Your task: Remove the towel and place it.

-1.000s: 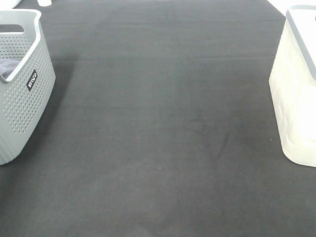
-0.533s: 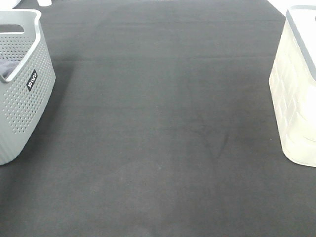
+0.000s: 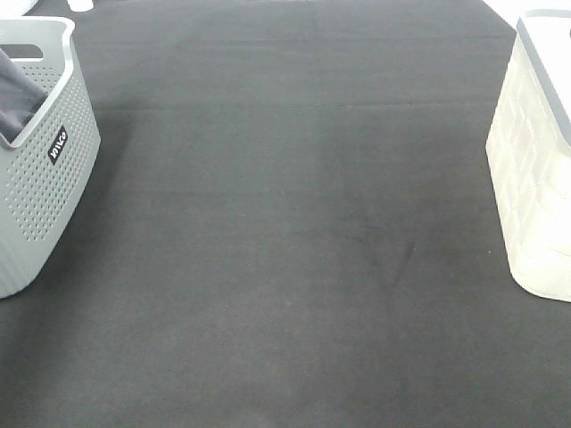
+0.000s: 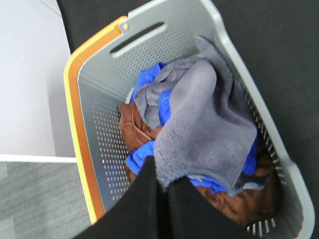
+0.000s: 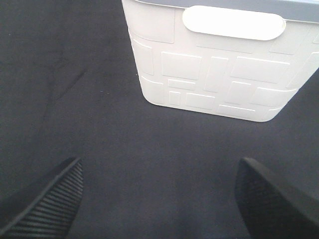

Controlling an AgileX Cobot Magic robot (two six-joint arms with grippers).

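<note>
The towel (image 4: 204,129), grey-lavender terry cloth, hangs half lifted over the grey perforated basket (image 4: 99,139) with the orange rim. My left gripper (image 4: 164,181) is shut on the towel's edge, above the basket. In the exterior high view the towel (image 3: 16,98) shows as a dark fold rising inside the grey basket (image 3: 45,178) at the far left; neither arm shows there. My right gripper (image 5: 159,169) is open and empty, low over the black table in front of the white basket (image 5: 214,74).
Under the towel the grey basket holds a bright blue cloth (image 4: 149,79) and a brown cloth (image 4: 132,127). The white basket (image 3: 535,178) stands at the right edge of the black table (image 3: 294,223). Grey wood-look floor lies beyond the table's left edge.
In the exterior high view the towel has risen inside the grey basket and now stands higher against its rim. The baskets have not moved.
</note>
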